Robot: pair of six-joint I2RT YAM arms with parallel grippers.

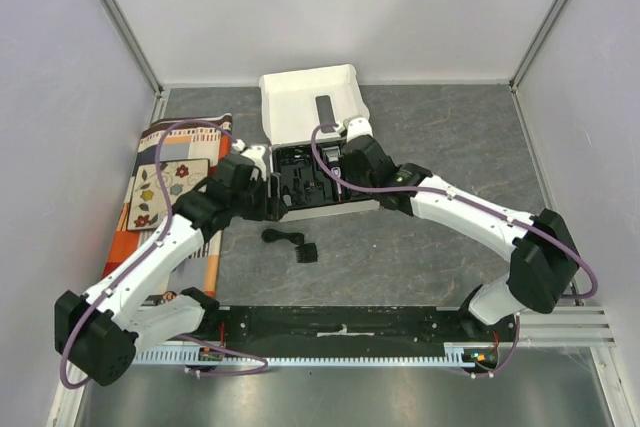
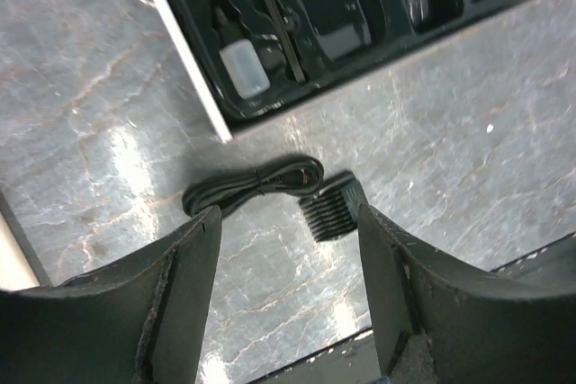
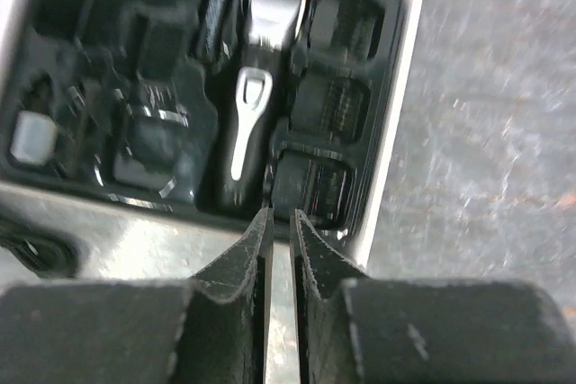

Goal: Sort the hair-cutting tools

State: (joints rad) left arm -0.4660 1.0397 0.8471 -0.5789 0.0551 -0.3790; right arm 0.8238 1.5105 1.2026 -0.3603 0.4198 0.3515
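The black clipper (image 3: 256,105) with its silver blade head lies in the black moulded tray (image 1: 300,209) of the open white box (image 1: 305,107). A small pale bottle (image 2: 243,69) with a dark cap lies in a tray slot. The coiled black cable (image 2: 252,188) and the small black comb guard (image 2: 331,213) lie on the table in front of the box, also seen from above: cable (image 1: 280,237), guard (image 1: 306,251). My left gripper (image 2: 288,218) is open and empty above them. My right gripper (image 3: 281,213) is shut and empty at the tray's near edge, just short of the clipper's handle.
A patterned cloth (image 1: 170,192) with a square floral pad on it lies at the left, under my left arm. The box lid stands open at the back. A black rail (image 1: 340,322) runs along the near edge. Grey walls close the left, right and back.
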